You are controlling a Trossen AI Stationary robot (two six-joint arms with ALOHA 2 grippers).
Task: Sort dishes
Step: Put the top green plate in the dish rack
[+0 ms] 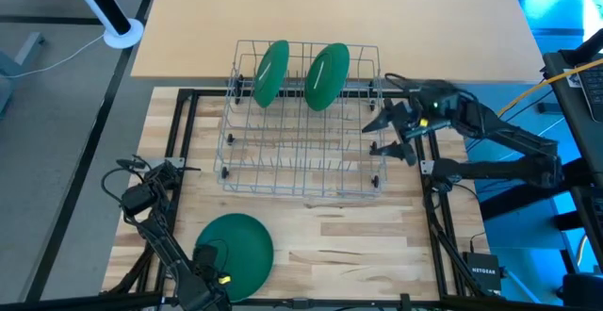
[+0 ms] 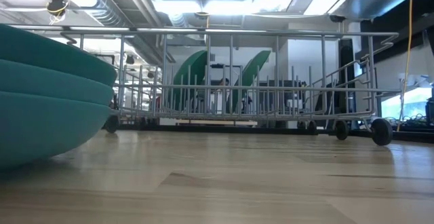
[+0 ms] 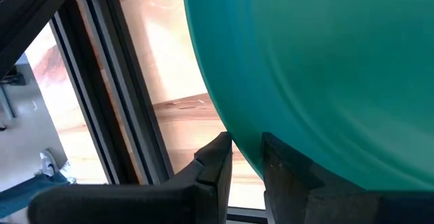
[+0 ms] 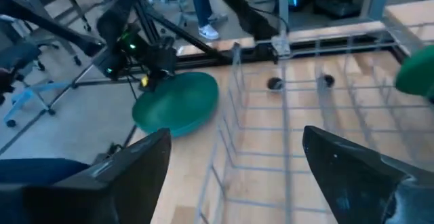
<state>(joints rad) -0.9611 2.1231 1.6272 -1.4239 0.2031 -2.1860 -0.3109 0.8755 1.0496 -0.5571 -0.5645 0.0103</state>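
A stack of dark green plates [image 1: 236,248] sits on the near left of the table; the low view shows three plates [image 2: 41,95] nested, the bottom one on the wood. Two more green plates [image 1: 271,72] [image 1: 327,75] stand on edge between the tines at the far end of the wire rack [image 1: 301,174]. My left gripper [image 1: 215,271] is at the stack's near left rim, shut on it. My right gripper [image 1: 374,137] hovers open above the rack's right edge, touching nothing. My left gripper [image 3: 247,173] has the near left rim [image 3: 245,157] of a plate in the stack between its two fingers, one finger [image 3: 215,166] on the outer side and the other over the plate's face. It comes low from the table's near left. The stack rests on the table.
The rack's middle and near rows of tines [image 1: 301,165] hold nothing. A black frame rail [image 1: 179,132] runs along the table's left side and another rail [image 1: 429,188] along its right. Bare wood [image 1: 358,245] lies between stack and right rail. Cables [image 1: 141,174] trail near the left arm.
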